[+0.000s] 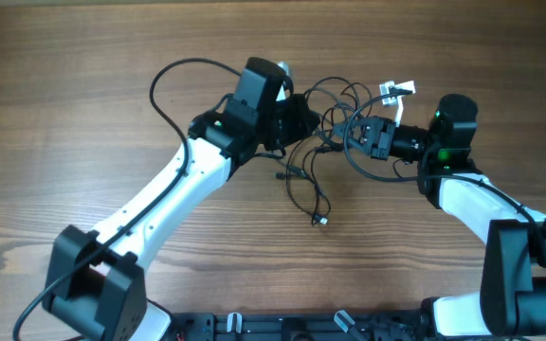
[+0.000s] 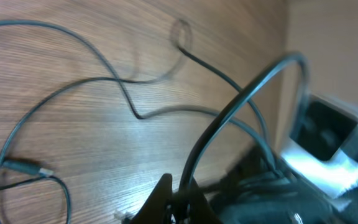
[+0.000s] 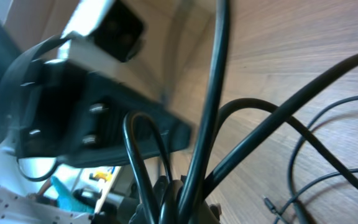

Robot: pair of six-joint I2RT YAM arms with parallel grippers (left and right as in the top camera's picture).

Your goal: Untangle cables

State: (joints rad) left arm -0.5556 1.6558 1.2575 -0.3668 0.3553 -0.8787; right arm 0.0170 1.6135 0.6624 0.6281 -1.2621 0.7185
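Cables (image 1: 333, 121) lie in a loose black tangle near the middle of the worktop (image 1: 83, 57), strung between the two pincers. Thin loops spread from the knot toward the far side. A white camera bracket sticks out from the wrist of the right arm (image 1: 463, 194). One strand trails toward the near side and ends in a small plug (image 1: 320, 221) lying flat on the wood, well apart from both pincers.

The left pincer (image 1: 301, 121) meets the tangle from the left, its fingers together and clamped on a cord. In its wrist view that cord (image 2: 229, 109) rises out of the closed pincer (image 2: 174, 202) and arches up to the right. Thinner strands lie slack across the wood, and a silver-tipped plug (image 2: 28, 167) rests at the lower left.

The right pincer (image 1: 360, 137) comes in from the right, fingers together on several cords. In its wrist view they fan upward from the grip (image 3: 173, 202), one thick strand (image 3: 211, 93) running nearly straight up. The dark housing of the left arm (image 3: 104, 118) fills the upper left of that view, blurred.

The worktop is light brown wood with grain running side to side. Past its edge the left wrist view shows a pale, plain band (image 2: 334, 37), and what it is cannot be told. Two green lights (image 1: 440, 116) glow on the right arm. The left arm (image 1: 173, 189) is white, reaching in from a black base (image 1: 93, 294) at the near edge.
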